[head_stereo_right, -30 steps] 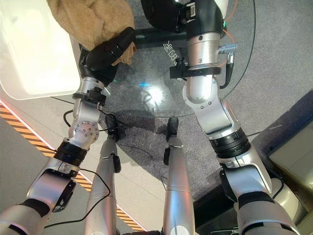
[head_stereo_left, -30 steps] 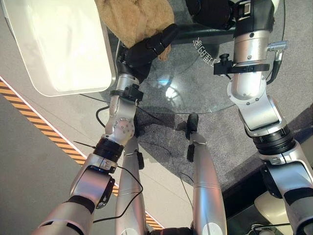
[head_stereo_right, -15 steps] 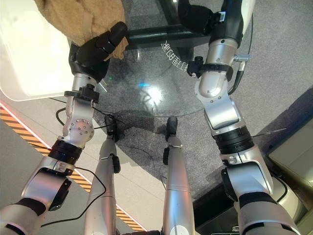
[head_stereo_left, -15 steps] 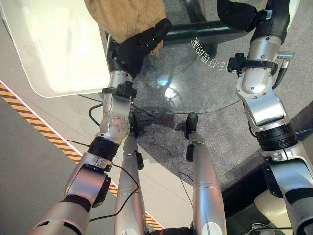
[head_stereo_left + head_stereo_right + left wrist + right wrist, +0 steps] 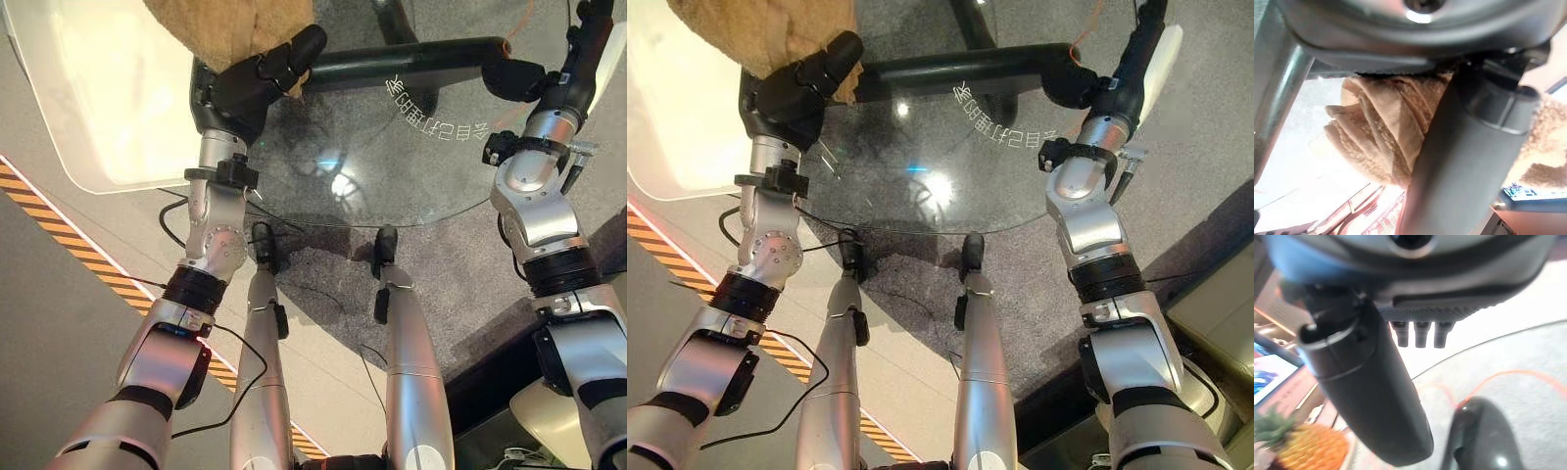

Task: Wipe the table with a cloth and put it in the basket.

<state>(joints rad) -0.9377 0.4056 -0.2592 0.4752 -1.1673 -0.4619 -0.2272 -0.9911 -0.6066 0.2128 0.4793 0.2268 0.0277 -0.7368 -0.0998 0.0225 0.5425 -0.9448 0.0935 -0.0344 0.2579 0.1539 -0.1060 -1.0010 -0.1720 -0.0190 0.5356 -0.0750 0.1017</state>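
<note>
A crumpled tan cloth (image 5: 220, 27) hangs at the far left rim of the round glass table (image 5: 411, 166), partly over the white surface beside it. My left hand (image 5: 253, 83) is shut on the cloth from below, dark fingers curled round its lower edge. Up close, the cloth (image 5: 1376, 127) bunches in folds against my thumb (image 5: 1469, 147). My right hand (image 5: 1125, 73) is raised over the table's far right rim, fingers relaxed, holding nothing. Its wrist view shows the thumb (image 5: 1371, 396) straight with short fingertips beside it.
A white rounded surface (image 5: 98, 98) lies left of the glass table. A black table base bar (image 5: 402, 61) runs under the glass, with an orange cable by its end. Yellow-black tape (image 5: 88, 259) crosses the floor at left. A pineapple (image 5: 1303, 445) shows beyond the right hand.
My left hand has carried the cloth farther away and to the left, towards the white surface. My right hand has swung from the table's far middle out to its right rim.
</note>
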